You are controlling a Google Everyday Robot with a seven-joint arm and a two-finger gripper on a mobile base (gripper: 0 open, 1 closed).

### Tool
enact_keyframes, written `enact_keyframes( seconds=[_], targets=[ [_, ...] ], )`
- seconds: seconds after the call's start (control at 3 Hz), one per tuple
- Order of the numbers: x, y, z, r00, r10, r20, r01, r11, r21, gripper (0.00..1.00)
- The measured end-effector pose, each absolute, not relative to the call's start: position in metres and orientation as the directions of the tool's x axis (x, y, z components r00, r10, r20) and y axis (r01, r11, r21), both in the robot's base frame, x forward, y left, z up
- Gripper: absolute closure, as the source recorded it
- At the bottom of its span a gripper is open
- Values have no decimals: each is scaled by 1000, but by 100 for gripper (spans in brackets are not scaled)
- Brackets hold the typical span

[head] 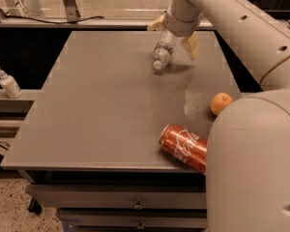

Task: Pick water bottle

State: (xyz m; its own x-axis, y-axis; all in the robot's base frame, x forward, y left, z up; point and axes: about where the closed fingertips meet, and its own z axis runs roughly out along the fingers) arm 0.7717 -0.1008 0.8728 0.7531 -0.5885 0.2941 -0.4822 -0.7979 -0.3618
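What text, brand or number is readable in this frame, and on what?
"Coca-Cola": white script on the red can, partly hidden.
Label on the water bottle, straddled by the open gripper at the far side of the table: too blurred.
On the pump bottle: nothing legible.
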Motion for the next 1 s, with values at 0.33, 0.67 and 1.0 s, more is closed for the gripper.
enact_keyframes(
  seconds=[0.33,0.67,1.0],
  targets=[
    [776,-102,861,761,-583,285,-490,-804,-336,0],
    [777,-99,850,777,-572,264,-489,-812,-318,16],
    [777,-96,841,786,-568,246,-492,-814,-308,39]
  ],
)
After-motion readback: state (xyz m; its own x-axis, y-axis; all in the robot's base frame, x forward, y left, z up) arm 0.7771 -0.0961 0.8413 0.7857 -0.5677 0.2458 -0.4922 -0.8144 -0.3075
